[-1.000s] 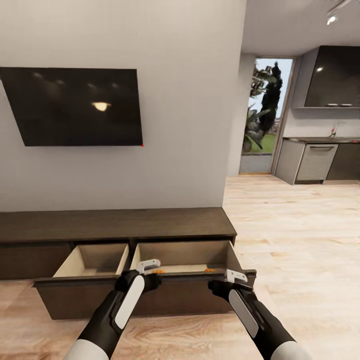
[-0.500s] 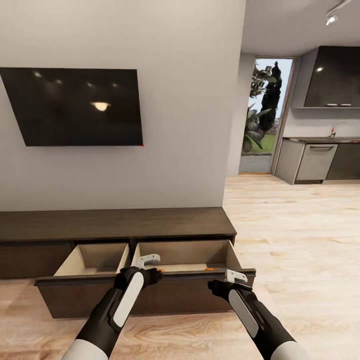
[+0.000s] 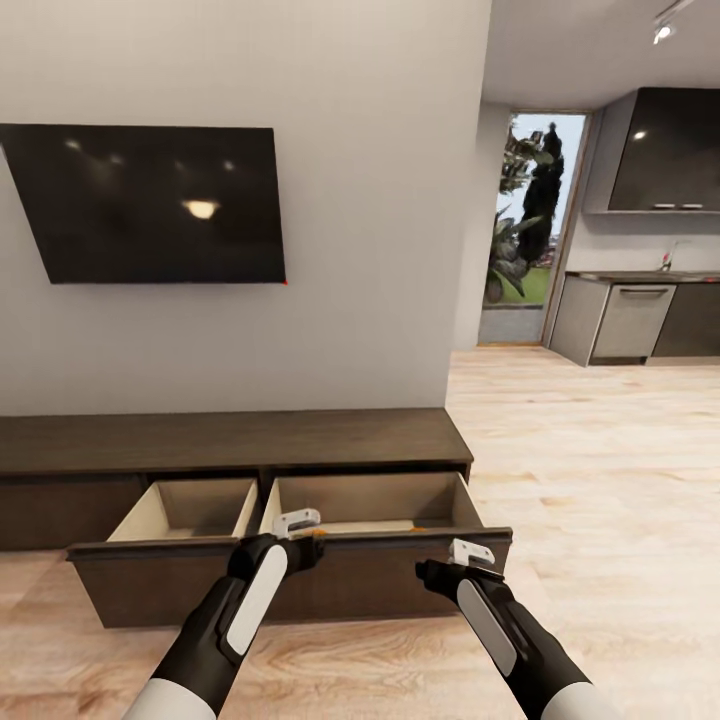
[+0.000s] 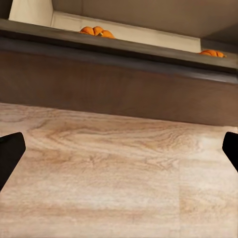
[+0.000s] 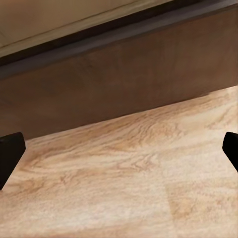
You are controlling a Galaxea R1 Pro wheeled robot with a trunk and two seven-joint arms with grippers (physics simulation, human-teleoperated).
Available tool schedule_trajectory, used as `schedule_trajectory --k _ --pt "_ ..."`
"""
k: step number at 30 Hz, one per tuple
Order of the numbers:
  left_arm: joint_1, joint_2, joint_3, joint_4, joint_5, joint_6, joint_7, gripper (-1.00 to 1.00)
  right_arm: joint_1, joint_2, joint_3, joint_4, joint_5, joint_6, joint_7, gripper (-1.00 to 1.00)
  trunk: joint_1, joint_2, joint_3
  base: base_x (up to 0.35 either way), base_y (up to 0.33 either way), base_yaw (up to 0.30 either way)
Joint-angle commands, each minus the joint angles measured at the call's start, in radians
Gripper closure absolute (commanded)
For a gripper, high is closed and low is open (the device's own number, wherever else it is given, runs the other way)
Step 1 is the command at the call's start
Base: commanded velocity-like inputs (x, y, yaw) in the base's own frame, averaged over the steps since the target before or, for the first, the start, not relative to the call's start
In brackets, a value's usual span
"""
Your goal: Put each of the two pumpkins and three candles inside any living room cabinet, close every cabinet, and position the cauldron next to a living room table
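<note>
Both cabinet [image 3: 240,440] drawers stand pulled out, pale insides showing. Two pumpkins [image 4: 97,31] sit in the right-hand drawer, one by its left end, the other [image 4: 213,52] toward the right. The left tool [image 3: 297,524] and right tool [image 3: 470,552] hover at the drawer front, fingers spread wide, holding nothing, above the wooden floor [image 3: 600,450].

The cabinet [image 3: 230,445] stands against the wall [image 3: 350,200], below the television [image 3: 150,205]. Its two drawers [image 3: 290,575] stand pulled out side by side; both pumpkins [image 4: 97,31] lie in the right one.
</note>
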Motion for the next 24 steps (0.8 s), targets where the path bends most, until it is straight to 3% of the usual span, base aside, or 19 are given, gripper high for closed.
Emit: schedule_trajectory --k 1,12,17,21,24 --pt "-0.001 0.000 -0.001 0.000 0.010 0.001 0.010 -1.00 -0.001 -0.001 0.003 -0.002 -0.010 0.001 -0.010 -1.00 0.004 -0.008 -0.004 0.000 0.000 0.000" --pt "0.000 0.003 -0.003 0.004 0.006 -0.009 0.008 -1.00 -0.001 -0.001 0.004 -0.002 -0.007 -0.004 -0.010 -1.00 0.046 -0.085 -0.039 0.000 0.000 0.000" --pt "0.000 0.005 -0.015 0.046 -0.003 -0.084 0.006 -1.00 -0.001 -0.001 0.007 -0.001 -0.004 -0.012 -0.010 -1.00 0.065 -0.120 -0.054 0.000 0.000 0.000" --pt "0.000 0.005 -0.065 0.117 -0.011 -0.173 0.005 -1.00 -0.001 0.000 0.011 0.008 -0.002 -0.053 -0.010 -1.00 0.080 -0.148 -0.067 0.000 0.000 0.000" --pt "-0.001 0.006 -0.129 0.138 -0.017 -0.223 0.005 -1.00 -0.001 0.000 0.031 0.014 -0.001 -0.103 -0.010 -1.00 0.092 -0.169 -0.076 0.000 0.000 0.000"
